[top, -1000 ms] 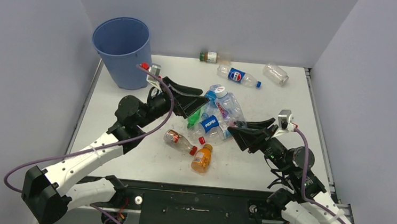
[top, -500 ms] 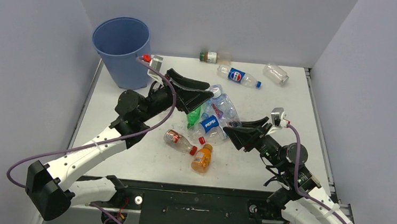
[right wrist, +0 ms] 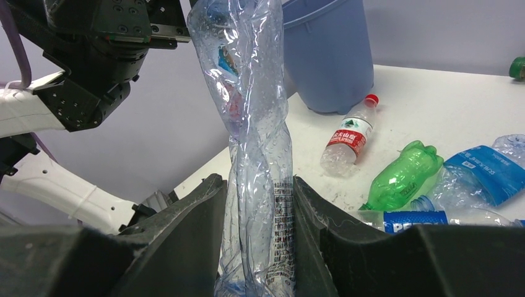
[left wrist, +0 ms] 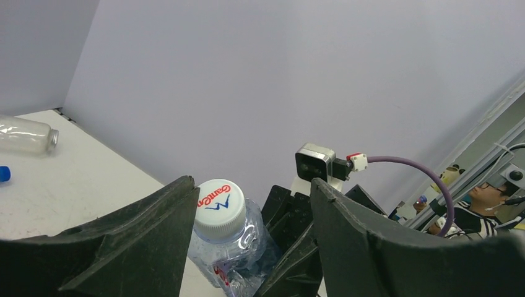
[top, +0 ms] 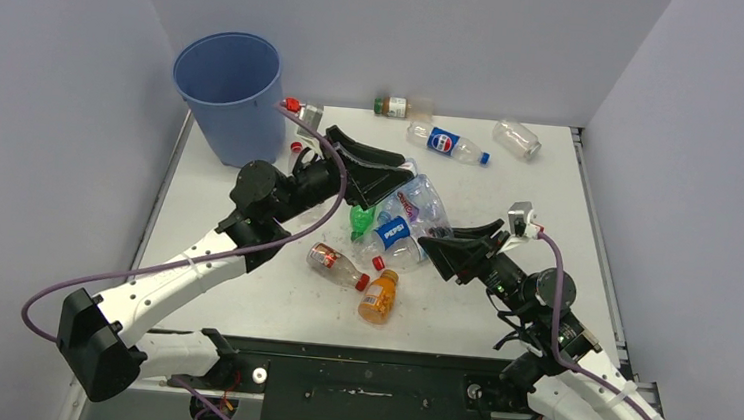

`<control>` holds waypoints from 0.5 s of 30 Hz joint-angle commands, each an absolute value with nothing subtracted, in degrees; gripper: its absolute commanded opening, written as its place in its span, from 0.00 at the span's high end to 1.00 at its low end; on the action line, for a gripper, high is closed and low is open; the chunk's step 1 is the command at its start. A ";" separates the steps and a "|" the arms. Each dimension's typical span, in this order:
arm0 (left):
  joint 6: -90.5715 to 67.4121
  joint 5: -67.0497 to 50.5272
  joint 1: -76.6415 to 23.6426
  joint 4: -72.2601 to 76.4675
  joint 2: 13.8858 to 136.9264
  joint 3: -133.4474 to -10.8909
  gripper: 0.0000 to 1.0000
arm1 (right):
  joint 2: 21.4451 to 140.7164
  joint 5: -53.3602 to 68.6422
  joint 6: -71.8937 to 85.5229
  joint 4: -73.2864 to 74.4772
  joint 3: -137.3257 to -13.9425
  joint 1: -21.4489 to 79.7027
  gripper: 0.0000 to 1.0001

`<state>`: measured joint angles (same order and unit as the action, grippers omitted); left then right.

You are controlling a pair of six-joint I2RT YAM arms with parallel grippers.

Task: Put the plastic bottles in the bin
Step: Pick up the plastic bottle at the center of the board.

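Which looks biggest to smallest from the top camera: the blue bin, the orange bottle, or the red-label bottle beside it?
1. Blue bin, by far.
2. Orange bottle and red-label bottle: about alike, so no ranking.

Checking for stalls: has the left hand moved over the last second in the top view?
Yes. The left hand has shifted right and toward the far wall, away from the bin.
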<state>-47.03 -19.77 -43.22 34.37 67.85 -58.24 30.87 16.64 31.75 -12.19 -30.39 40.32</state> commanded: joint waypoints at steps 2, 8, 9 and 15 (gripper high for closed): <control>-46.29 -21.17 -44.61 31.19 69.02 -61.22 0.29 | 30.37 17.37 31.11 -16.38 -30.72 41.62 0.95; -46.72 -20.32 -44.55 30.85 68.75 -60.11 0.27 | 29.35 16.66 30.84 -16.76 -30.51 41.98 0.95; -46.96 -20.45 -44.56 30.81 68.79 -60.15 0.28 | 29.14 16.57 30.83 -16.81 -30.48 42.08 0.95; -47.33 -18.89 -44.36 30.14 68.06 -58.94 0.22 | 27.18 16.09 30.86 -17.55 -30.14 42.11 0.95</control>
